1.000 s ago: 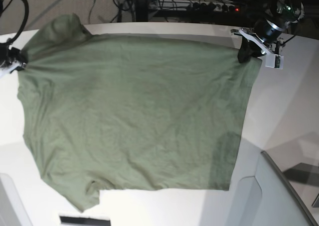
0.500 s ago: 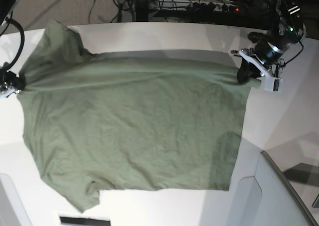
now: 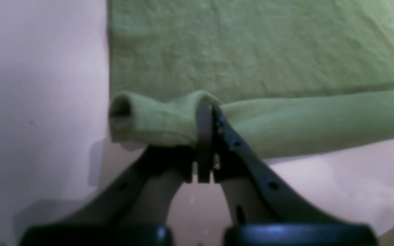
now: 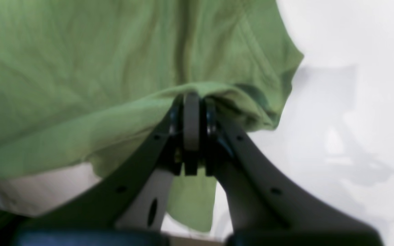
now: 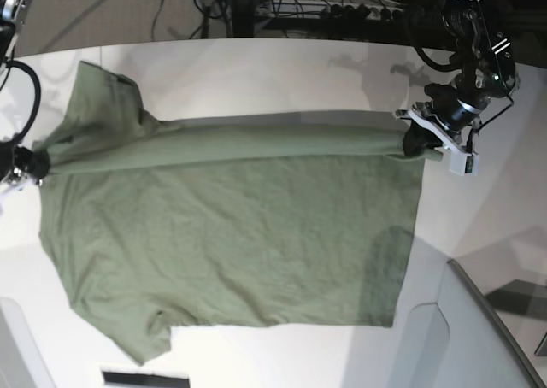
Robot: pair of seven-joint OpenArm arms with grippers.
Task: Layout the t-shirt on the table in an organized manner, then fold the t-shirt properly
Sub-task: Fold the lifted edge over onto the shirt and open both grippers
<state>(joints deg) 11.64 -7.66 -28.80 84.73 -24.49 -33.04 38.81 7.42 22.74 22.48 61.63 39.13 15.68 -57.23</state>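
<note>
Left gripper (image 3: 205, 112): clamped on the t-shirt (image 5: 231, 234) — the jaws are pressed together with a rolled fold of olive cloth pinched between them, as seen in the left wrist view.
Left grip point: near the cloth's corner; a short tube of rolled hem is seen beside the jaws, its open end facing sideways.
Left gripper in the base view (image 5: 416, 140): held at the right end of the raised fold, above the table (image 5: 256, 72).
Right gripper (image 4: 192, 102): also closed on the t-shirt — a bunched fold is nipped at the fingertips, and a tail of cloth hangs below the jaws.
Right gripper in the base view (image 5: 32, 163): found at the left edge, at the other end of the same fold; largely cut off by the frame.
Fold: a long rolled ridge is stretched between the two grippers, across the upper part of the garment.
T-shirt body: spread flat on the table below the ridge, lightly creased; one sleeve lies at the upper left, another at the lower left.
Table: white, with a curved far edge, bare around the cloth.
Grey panel (image 5: 479, 337): at the lower right corner, just beside the garment's lower right corner.
</note>
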